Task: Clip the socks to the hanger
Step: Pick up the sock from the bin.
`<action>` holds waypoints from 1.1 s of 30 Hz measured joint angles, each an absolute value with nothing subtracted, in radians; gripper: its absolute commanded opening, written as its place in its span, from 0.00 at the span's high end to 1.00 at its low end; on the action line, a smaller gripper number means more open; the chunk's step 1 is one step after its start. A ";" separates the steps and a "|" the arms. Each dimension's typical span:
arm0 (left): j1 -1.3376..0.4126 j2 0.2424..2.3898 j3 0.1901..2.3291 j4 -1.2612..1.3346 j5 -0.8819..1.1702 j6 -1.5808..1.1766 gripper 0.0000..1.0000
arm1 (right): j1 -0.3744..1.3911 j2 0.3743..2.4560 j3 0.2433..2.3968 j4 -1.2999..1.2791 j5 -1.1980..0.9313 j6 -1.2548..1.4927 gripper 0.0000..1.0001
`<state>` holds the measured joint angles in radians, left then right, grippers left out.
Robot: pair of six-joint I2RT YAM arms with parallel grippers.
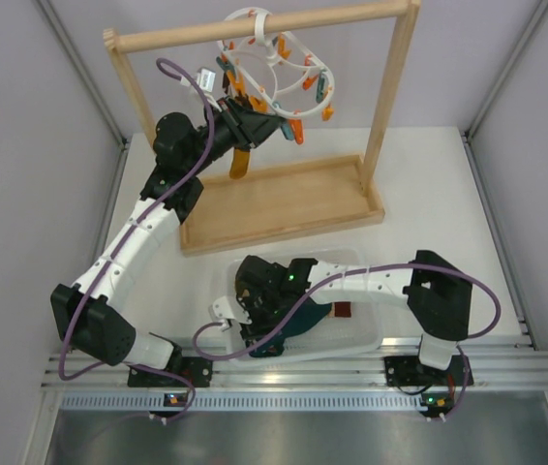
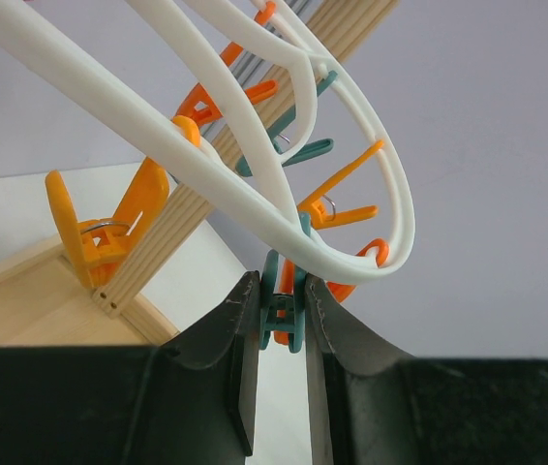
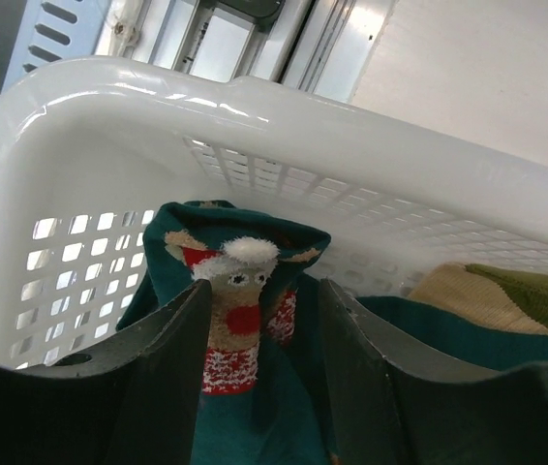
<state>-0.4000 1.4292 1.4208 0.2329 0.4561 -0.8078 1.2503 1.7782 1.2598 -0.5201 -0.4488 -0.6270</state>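
Note:
The white oval hanger [image 1: 305, 68] hangs from the wooden rail, with orange and teal clips dangling from it. My left gripper [image 1: 259, 124] reaches up to its lower edge. In the left wrist view this gripper [image 2: 281, 283] is shut on a teal clip [image 2: 282, 308] under the hanger ring [image 2: 255, 208]. My right gripper [image 1: 259, 327] is down in the white basket [image 1: 371, 339]. Its jaws [image 3: 262, 286] stand open around a dark teal sock [image 3: 240, 291] with a small face motif. A cream and olive striped sock [image 3: 506, 291] lies to its right.
The wooden rail frame [image 1: 284, 203] stands on its tray base at the back of the table. A brown-orange strip [image 1: 240, 163] hangs just below the left gripper. The basket wall [image 3: 255, 107] rises close behind the teal sock. Grey walls enclose both sides.

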 measured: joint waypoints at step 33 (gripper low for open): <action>-0.399 1.429 1.410 0.235 0.444 -0.801 1.00 | 1.256 1.851 1.304 -0.608 -0.516 -0.601 1.00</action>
